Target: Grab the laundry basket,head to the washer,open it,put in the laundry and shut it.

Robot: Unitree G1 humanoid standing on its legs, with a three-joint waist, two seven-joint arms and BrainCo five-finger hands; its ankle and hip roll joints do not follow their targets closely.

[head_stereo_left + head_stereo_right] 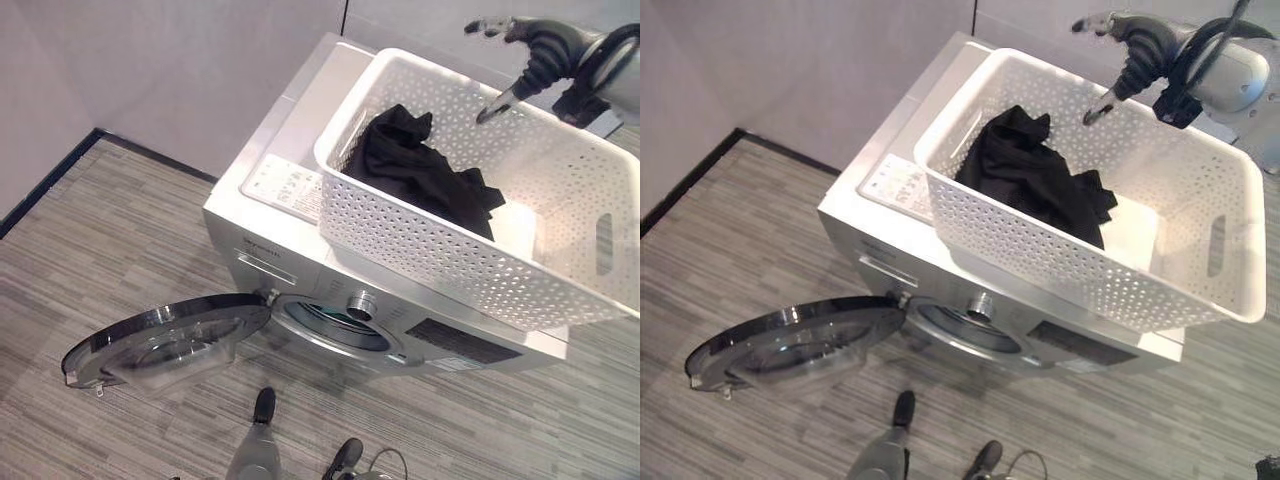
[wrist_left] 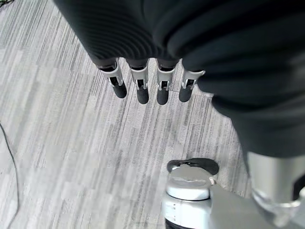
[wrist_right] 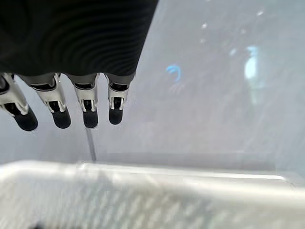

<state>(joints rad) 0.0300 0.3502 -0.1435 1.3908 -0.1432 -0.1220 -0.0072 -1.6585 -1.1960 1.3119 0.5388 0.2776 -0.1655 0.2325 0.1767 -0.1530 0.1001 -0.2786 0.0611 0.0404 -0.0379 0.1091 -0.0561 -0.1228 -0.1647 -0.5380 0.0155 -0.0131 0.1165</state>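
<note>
My right hand [image 1: 1118,62] poised above far rim of laundry basket [image 1: 1060,255], fingers straight, empty. Black laundry [image 1: 1035,170] lies below, toward washer [image 1: 300,250] front. Door [image 1: 160,345] open. Left hand [image 2: 143,86] low, slack, farther.

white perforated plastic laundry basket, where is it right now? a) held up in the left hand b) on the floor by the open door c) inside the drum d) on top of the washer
d: the white perforated plastic laundry basket sits on top of the silver front-loading washer, with the black laundry in it and the round glass washer door swung open below.
</note>
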